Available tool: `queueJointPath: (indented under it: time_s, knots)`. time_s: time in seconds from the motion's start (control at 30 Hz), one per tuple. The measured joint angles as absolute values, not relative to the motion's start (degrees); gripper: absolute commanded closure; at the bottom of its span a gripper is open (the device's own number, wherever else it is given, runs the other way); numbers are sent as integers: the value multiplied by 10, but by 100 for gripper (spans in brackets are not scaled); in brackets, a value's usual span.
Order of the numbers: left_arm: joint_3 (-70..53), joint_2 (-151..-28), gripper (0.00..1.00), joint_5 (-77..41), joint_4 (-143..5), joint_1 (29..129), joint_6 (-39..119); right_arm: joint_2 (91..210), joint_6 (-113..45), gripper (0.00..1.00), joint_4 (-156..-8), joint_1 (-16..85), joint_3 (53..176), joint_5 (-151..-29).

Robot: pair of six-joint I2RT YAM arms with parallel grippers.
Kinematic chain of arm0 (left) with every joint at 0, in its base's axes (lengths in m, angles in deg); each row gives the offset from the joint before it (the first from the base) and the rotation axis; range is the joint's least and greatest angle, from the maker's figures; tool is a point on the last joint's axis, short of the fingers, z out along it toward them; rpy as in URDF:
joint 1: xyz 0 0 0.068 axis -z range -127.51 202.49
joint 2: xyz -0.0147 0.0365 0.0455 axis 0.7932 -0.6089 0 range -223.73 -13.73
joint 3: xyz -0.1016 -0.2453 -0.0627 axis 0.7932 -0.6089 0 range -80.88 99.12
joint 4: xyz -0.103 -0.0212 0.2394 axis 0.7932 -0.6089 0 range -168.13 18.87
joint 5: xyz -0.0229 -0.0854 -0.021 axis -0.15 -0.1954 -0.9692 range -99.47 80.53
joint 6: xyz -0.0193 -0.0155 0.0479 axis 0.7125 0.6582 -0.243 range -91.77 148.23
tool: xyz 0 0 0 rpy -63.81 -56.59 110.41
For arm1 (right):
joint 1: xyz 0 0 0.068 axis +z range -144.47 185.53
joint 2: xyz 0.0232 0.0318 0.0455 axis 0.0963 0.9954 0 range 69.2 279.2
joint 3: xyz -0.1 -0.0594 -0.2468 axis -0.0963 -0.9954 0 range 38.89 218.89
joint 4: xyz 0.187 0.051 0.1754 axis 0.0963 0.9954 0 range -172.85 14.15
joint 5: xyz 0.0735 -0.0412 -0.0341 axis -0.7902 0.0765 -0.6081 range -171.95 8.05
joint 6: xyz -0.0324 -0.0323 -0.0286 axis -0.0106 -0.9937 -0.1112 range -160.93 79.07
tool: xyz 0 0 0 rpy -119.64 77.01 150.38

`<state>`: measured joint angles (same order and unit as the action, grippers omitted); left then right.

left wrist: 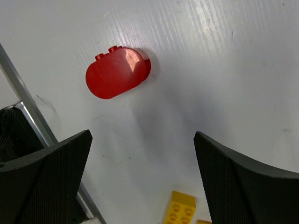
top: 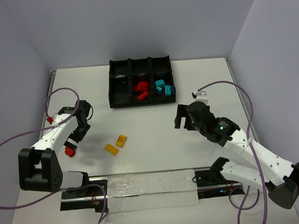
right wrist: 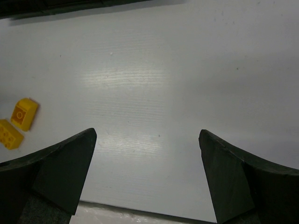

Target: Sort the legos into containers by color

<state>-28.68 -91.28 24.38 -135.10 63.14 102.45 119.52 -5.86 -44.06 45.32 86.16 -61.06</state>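
from above we see the black tray (top: 110,89) at the far edge of the table (top: 155,129), red legos (top: 141,89) in its middle near compartment, cyan legos (top: 163,86) right of them. only the left wrist view shows the loose red brick (left wrist: 117,72) is rounded, ahead of our wide-open, empty left gripper (left wrist: 142,140). the right gripper (right wrist: 147,140) is equally spread and empty, yellow bricks (right wrist: 24,113) mid-table.

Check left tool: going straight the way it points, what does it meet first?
Most likely the bare table, right under the open left tool. The red lego lies further ahead and off-centre, so it is probably missed; depth is unclear.
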Motion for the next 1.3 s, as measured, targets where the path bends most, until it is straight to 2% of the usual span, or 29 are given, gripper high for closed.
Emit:
queueJointPath:
  time_s: [0.57, 1.3]
  knots:
    - [-348, -861, 1, 203, -1233, 460, 909, 1246, -85, 2, -374, 454, 930, -592]
    - [-442, -870, 1, 123, -1126, 396, 895, 1305, -82, 2, -347, 479, 963, -581]
